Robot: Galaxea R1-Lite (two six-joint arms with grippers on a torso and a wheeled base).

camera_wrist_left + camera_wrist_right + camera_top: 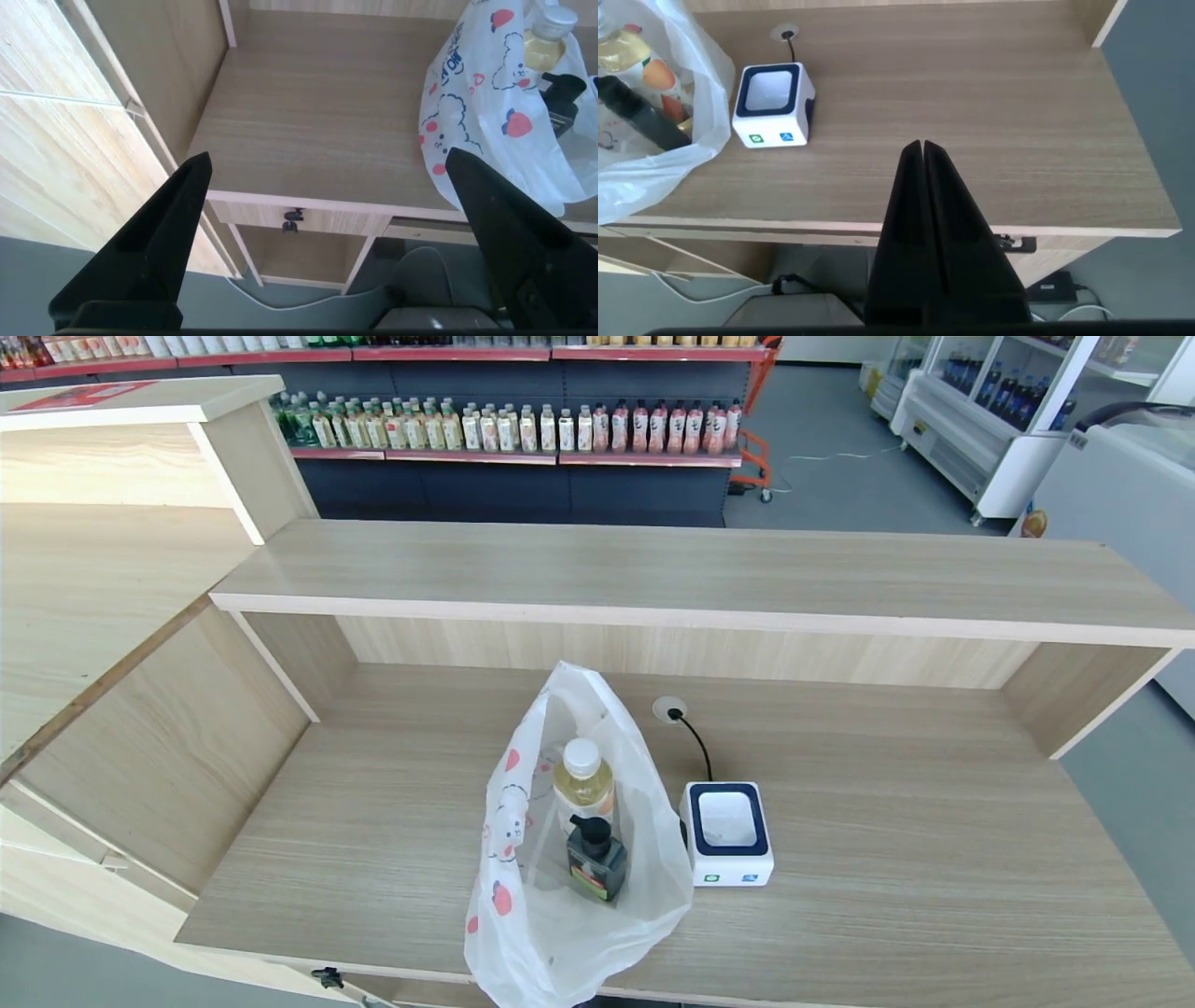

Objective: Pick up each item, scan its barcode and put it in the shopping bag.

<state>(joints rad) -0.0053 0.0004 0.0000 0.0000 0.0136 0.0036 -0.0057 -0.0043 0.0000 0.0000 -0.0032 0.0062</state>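
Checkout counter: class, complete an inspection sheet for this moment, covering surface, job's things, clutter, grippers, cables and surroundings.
Surface: wooden counter, plain.
Job's things: shopping bag upright, holding a yellow bottle and a dark pump bottle; scanner beside it, on the robot's right.
Clutter: nothing seen.
Grippers: left gripper open, right gripper shut, both empty, near the counter's front edge.
Cables: black cable from scanner to a counter grommet.
Surroundings: drink shelves behind; fridges at far right.

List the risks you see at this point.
The shopping bag sags over the front edge of the counter; a nudge might pull it off.
The yellow bottle and pump bottle stand in thin plastic and could topple.
The scanner sits close beside the bag; dragging could shift it.
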